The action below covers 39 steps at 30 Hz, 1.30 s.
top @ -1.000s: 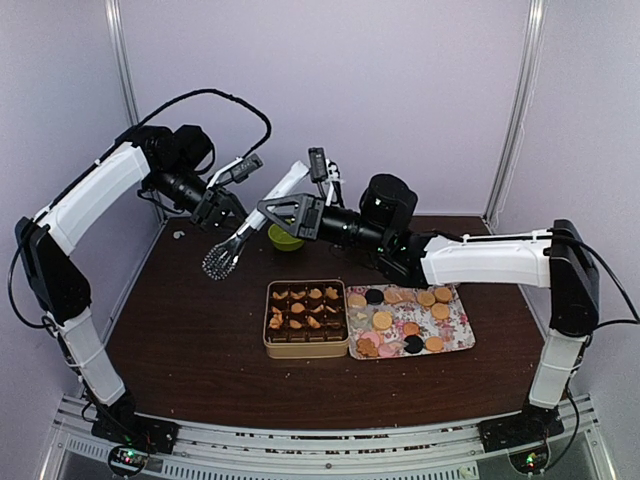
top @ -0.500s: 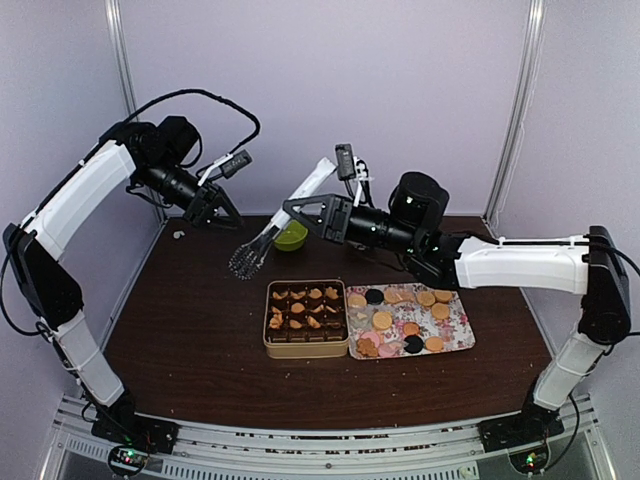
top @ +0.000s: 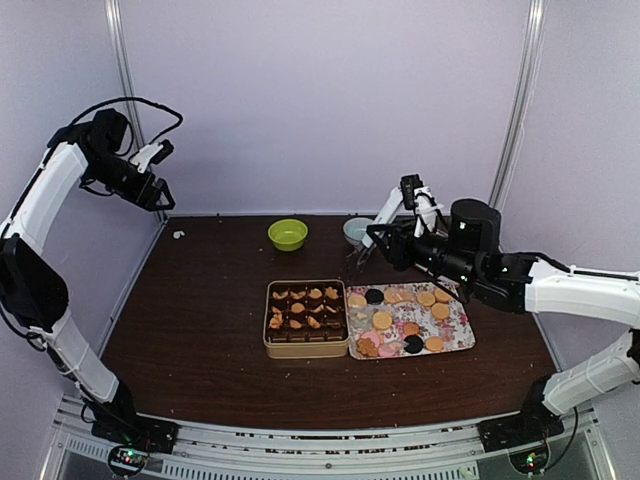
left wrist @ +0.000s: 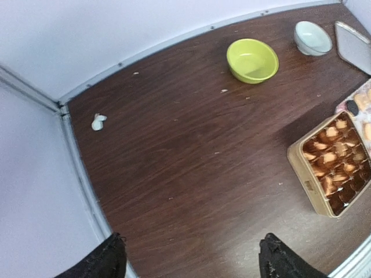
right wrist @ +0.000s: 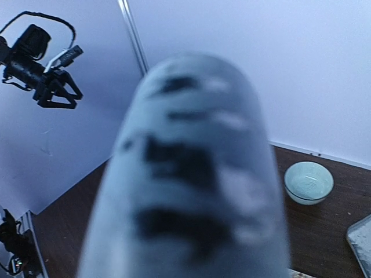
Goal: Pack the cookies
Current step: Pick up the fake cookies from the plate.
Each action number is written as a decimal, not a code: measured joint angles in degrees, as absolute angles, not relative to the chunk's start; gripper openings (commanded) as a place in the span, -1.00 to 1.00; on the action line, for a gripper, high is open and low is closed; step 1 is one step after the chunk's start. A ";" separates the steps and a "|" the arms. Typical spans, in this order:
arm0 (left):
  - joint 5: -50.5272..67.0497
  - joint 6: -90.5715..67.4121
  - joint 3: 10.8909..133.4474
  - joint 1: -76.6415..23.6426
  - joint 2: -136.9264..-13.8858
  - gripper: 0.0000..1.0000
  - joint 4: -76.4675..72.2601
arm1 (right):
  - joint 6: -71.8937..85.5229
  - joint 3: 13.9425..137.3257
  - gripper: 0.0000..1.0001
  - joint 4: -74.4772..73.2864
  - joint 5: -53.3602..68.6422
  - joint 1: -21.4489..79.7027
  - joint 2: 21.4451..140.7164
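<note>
L gripper: fingers wide apart at btm edge, over dark wood table. Lime bowl & pale bowl on far side, apart. Tan tin to the right, cookies in brown cups. White scrap nr wall.

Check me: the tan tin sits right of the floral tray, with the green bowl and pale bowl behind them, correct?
No. The tan tin sits left of the floral tray, as the top view shows. The green bowl and pale bowl do stand behind them.
</note>
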State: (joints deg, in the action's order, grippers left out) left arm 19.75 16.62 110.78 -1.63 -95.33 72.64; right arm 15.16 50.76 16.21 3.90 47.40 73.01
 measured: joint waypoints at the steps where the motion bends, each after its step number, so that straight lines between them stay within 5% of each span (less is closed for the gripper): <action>1: 16.67 16.27 110.06 -0.73 -94.19 0.95 71.53 | 14.11 49.47 -0.47 15.59 1.72 47.27 71.81; 10: -2.57 14.63 95.04 0.05 -82.06 0.95 62.04 | 10.44 40.99 -0.48 11.35 -13.58 46.17 65.14; 39: 10.59 15.31 89.23 -0.23 -84.90 0.96 61.34 | 14.02 31.97 -0.16 5.04 -16.51 46.63 57.58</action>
State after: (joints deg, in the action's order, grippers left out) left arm 10.59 15.31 89.23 -0.23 -84.90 61.34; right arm 14.02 31.97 5.04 -16.51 46.63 57.58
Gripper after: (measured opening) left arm 0.978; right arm 0.419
